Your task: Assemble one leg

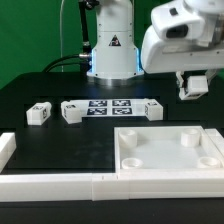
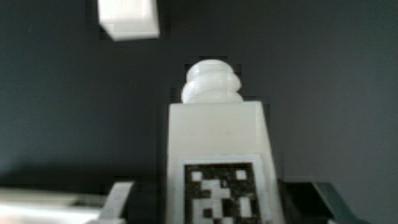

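Observation:
My gripper (image 1: pixel 193 88) hangs above the table at the exterior view's right, behind the far edge of the large white panel (image 1: pixel 168 152). It is shut on one leg (image 2: pixel 217 140), a stubby white block with a black-and-white marker and a rounded peg at its free end. The dark fingers (image 2: pixel 121 200) press on both of its sides. Three more legs lie on the black table: two at the exterior view's left (image 1: pixel 38 113) (image 1: pixel 73 111) and one nearer the gripper (image 1: pixel 153 109). A white block (image 2: pixel 130 18) shows on the table in the wrist view.
The marker board (image 1: pixel 110 107) lies flat between the loose legs. A white rail (image 1: pixel 60 185) runs along the table's front edge, with a short piece (image 1: pixel 5 150) at the left. The robot's base (image 1: pixel 110 50) stands at the back.

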Controlling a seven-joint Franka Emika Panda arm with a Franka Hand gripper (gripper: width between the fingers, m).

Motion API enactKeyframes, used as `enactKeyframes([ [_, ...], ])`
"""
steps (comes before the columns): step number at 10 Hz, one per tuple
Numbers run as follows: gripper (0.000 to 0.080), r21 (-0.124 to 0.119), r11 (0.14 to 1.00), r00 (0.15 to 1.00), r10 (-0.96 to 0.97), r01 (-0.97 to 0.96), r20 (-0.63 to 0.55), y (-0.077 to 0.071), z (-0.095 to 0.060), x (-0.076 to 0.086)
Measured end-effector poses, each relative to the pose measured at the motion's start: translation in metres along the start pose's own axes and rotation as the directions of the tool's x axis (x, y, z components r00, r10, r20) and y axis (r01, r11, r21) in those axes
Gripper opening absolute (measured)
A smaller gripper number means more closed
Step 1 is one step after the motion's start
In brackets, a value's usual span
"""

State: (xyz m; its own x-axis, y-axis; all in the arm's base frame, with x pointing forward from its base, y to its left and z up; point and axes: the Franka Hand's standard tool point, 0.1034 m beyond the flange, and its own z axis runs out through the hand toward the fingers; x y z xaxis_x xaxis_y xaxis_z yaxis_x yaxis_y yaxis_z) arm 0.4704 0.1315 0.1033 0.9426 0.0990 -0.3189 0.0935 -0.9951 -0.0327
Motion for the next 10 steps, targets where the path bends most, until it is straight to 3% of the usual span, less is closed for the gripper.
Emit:
enactKeyframes([
  [1, 0.0290, 0.001, 1.000, 0.999, 0.002, -0.002, -0.050, 0.002, -0.008, 0.000],
  [2, 0.0290, 0.012, 1.000, 0.988, 0.006, -0.004, -0.157, 0.002, -0.015, 0.011],
  [4, 0.0290, 0.023, 1.000, 0.932, -0.003, 0.012, -0.362, -0.001, -0.012, 0.008],
  [6, 0.0290, 0.037, 0.999, 0.842, -0.008, 0.033, -0.540, 0.002, -0.021, 0.021],
  [7, 0.0290, 0.015, 0.998, 0.829, -0.044, 0.063, -0.557, 0.009, -0.026, 0.027],
  [10, 0.0290, 0.005, 0.997, 0.826, -0.063, 0.080, -0.560, 0.009, -0.027, 0.031],
])
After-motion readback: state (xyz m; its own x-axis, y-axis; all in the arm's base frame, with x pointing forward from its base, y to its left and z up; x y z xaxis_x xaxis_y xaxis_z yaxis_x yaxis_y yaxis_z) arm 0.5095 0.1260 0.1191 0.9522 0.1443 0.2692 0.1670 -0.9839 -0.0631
